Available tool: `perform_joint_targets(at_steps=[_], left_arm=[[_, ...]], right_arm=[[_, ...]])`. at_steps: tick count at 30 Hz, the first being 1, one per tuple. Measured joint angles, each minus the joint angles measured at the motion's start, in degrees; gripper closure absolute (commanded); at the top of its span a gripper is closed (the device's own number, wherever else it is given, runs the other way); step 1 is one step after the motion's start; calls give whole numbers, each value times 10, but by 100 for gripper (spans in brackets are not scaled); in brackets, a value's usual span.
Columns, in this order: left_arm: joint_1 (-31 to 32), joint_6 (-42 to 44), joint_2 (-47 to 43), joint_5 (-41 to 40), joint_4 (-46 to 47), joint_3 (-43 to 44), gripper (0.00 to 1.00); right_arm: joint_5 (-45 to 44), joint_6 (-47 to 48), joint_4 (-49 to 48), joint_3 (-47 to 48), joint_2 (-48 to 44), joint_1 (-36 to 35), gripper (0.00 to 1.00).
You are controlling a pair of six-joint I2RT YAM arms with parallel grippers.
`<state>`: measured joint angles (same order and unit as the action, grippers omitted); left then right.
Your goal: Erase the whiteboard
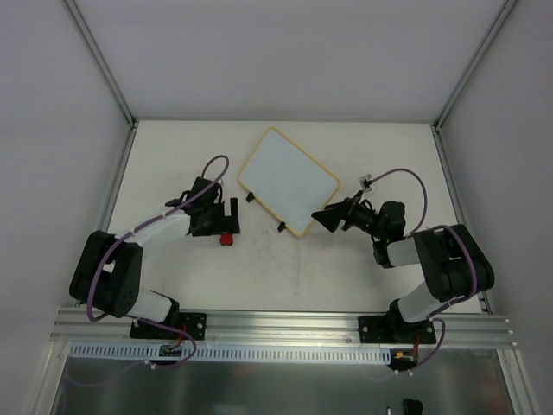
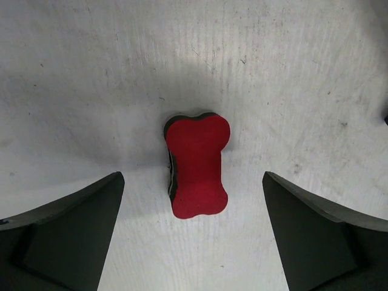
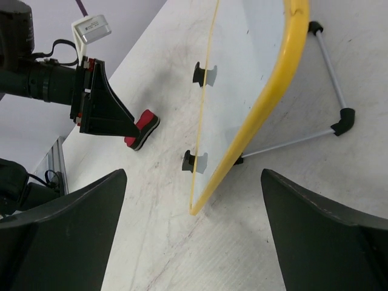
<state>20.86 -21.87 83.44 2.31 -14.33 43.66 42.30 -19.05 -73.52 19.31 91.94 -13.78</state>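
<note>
The whiteboard [image 1: 287,180] stands tilted at the table's middle back, white with a yellow frame and two black feet; its face shows no marks. In the right wrist view it [image 3: 267,97] is seen at a slant on its wire stand. The red bow-shaped eraser [image 1: 226,239] lies on the table left of the board. My left gripper [image 1: 226,225] is open just above the eraser [image 2: 196,165], which lies between and ahead of the jaws, untouched. My right gripper [image 1: 327,220] is open, pointing at the board's near right corner, a little short of it.
The table is walled by white panels with metal posts. An aluminium rail [image 1: 276,327] runs along the near edge under both arm bases. The board's wire stand [image 3: 332,121] reaches out behind it.
</note>
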Motion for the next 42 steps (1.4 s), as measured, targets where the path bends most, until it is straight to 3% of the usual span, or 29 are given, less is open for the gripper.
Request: perform_joint_targets(at_steps=[10, 20, 29, 42], left_arm=[[0, -2, -167, -31, 13, -60, 1], [0, -17, -359, -87, 55, -159, 1], [0, -28, -476, -128, 65, -173, 1], [0, -43, -708, -155, 85, -316, 1]], right_arm=[[-59, -2, 33, -61, -149, 19, 1], [-192, 118, 451, 3, -491, 3, 1], [-241, 134, 598, -16, -534, 2, 1], [-335, 131, 646, -119, -657, -11, 1]])
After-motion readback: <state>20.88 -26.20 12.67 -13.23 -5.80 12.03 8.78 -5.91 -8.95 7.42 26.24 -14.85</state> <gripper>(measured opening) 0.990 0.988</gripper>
